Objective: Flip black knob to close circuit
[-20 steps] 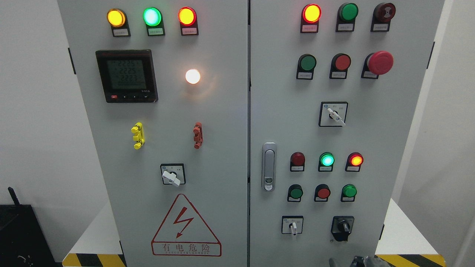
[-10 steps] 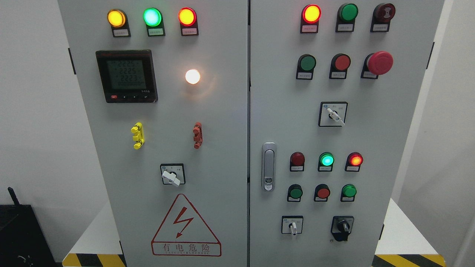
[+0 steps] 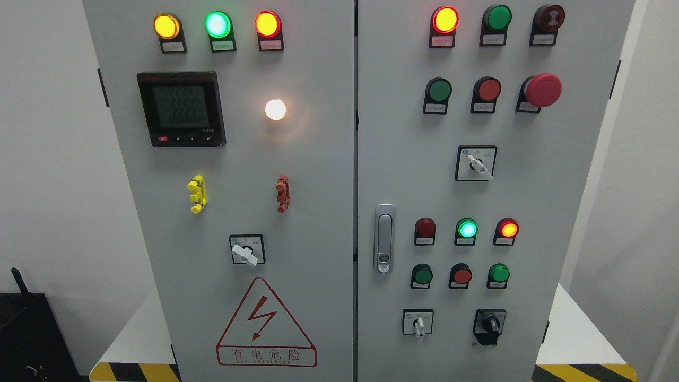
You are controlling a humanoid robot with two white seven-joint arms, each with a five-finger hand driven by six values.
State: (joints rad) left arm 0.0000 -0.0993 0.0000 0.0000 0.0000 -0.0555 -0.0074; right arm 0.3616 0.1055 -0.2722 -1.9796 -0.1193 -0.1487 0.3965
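No fingers are to be seen in the head view, so their state cannot be told; neither hand is in the frame, and nothing is held within sight. The black knob [image 3: 490,322] is found low on the right door of the cabinet [image 3: 318,159], at the near bottom right, its pointer standing roughly upright. Just to its left a white selector [image 3: 419,324] is mounted, and above it a row of three push buttons [image 3: 461,276] is set close by. A wrong control could easily be struck on the approach, since these are crowded near the knob; the red mushroom button [image 3: 543,89], higher up, is well apart. The knob could also be turned the wrong way or only part-way, leaving the circuit open. No containers are shown.
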